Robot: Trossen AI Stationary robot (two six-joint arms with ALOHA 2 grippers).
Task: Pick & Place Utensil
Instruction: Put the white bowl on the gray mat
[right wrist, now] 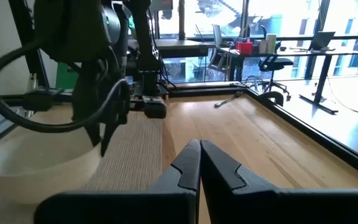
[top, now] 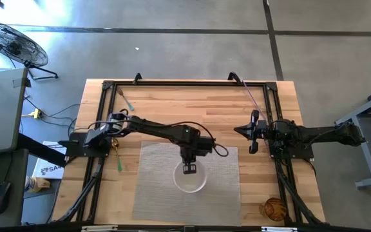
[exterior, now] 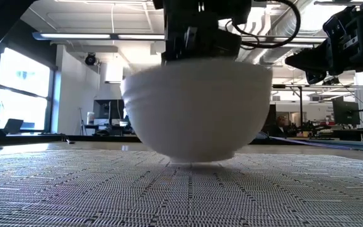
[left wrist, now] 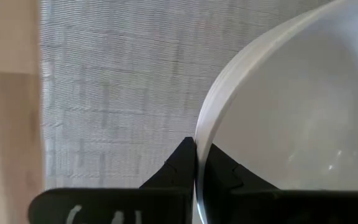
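Observation:
A white bowl stands on a grey woven mat in the middle of the table; in the low view the bowl has its base down at the mat. My left gripper reaches in from the table's left and is shut on the bowl's far rim. A green-handled utensil lies on the wood left of the mat, and another lies near the far left corner. My right gripper waits shut over the wood to the right of the mat. My left gripper holds the bowl by its rim on the far side, coming from above and pointing down. One finger is inside the bowl and the other is outside, over the mat. Whether the base is lifted off the mat, I cannot tell.
A black frame runs around the table's far and side edges. A thin purple rod lies near the far right corner, and a wicker ball sits at the near right. Bare wood lies beyond the mat.

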